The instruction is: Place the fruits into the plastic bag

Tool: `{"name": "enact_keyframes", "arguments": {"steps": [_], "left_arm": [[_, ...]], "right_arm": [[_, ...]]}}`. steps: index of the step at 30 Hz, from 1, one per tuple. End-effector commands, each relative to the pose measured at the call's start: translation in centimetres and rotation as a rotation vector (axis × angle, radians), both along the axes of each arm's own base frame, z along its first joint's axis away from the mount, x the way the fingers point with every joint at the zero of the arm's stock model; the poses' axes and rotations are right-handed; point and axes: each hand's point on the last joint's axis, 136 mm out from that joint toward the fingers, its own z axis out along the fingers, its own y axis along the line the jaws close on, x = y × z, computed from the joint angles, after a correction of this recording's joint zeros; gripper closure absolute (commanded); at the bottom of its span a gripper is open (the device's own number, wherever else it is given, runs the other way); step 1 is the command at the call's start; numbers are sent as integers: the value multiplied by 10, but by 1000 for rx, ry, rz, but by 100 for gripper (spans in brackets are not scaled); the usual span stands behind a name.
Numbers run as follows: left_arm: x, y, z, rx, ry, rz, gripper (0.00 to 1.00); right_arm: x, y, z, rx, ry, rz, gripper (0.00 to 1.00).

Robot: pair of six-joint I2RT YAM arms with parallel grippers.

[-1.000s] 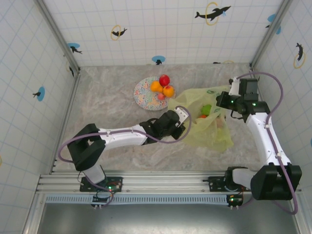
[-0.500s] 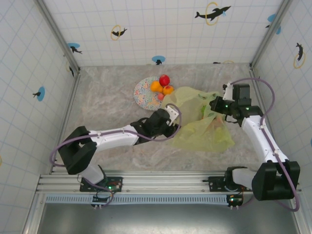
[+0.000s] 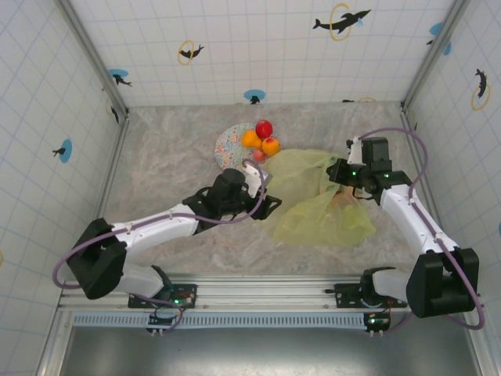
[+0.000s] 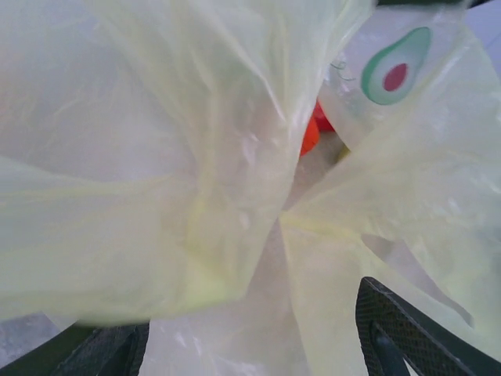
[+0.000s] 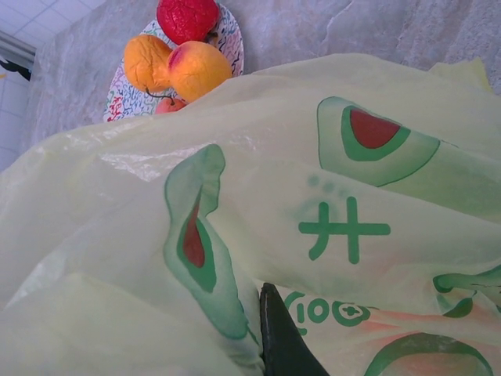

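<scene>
The yellow-green plastic bag (image 3: 317,205) lies crumpled right of centre. My right gripper (image 3: 342,172) is shut on its upper right edge; one dark finger (image 5: 282,337) presses into the film. My left gripper (image 3: 268,194) stands open just left of the bag, its fingers (image 4: 407,329) wide apart with loose bag film (image 4: 196,157) in front of them. A red-orange fruit (image 4: 311,135) shows through a gap in the bag. A red apple (image 3: 264,128), two oranges (image 3: 250,139) (image 3: 270,146) and a small pink fruit (image 3: 258,155) sit on the plate (image 3: 229,149).
The patterned plate (image 5: 231,39) sits just behind the bag's left end, fruit crowded on its right side. Tiled walls enclose the marble table (image 3: 172,164) on three sides. Open table lies to the left and along the front.
My left gripper opened, let go of the bag and drew back to the left. The right gripper shifted left with the bag, whose film has settled over the fruit inside.
</scene>
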Motion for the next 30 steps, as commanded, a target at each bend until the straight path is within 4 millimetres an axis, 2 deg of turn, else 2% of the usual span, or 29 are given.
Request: {"name": "enact_keyframes", "arguments": {"steps": [1, 5, 9, 12, 14, 16, 20, 23, 24, 25, 30], "left_arm": [[-21, 5, 10, -73, 48, -99, 29], [-34, 16, 14, -104, 103, -165, 27], [-31, 23, 42, -201, 102, -175, 27], [-15, 33, 62, -253, 81, -105, 25], [8, 43, 74, -268, 56, -15, 24], [37, 56, 76, -254, 45, 116, 23], [96, 81, 65, -164, 46, 376, 21], [127, 89, 51, -106, 55, 470, 20], [135, 91, 39, -67, 62, 493, 20], [148, 90, 38, -47, 53, 510, 19], [181, 77, -1, 82, 89, 507, 18]], "right_arm": [[7, -3, -1, -10, -16, -24, 100], [11, -10, -1, -14, -25, -60, 100], [15, -19, 1, -9, -31, -92, 100], [17, -26, 3, 0, -38, -114, 100], [18, -31, 5, 9, -47, -124, 100], [19, -34, 7, 17, -54, -132, 100], [21, -39, 11, 34, -59, -138, 100], [21, -43, 12, 35, -61, -143, 100], [21, -46, 12, 33, -63, -150, 100], [21, -48, 12, 30, -61, -154, 100], [18, -50, 12, 53, -52, -140, 100]]}}
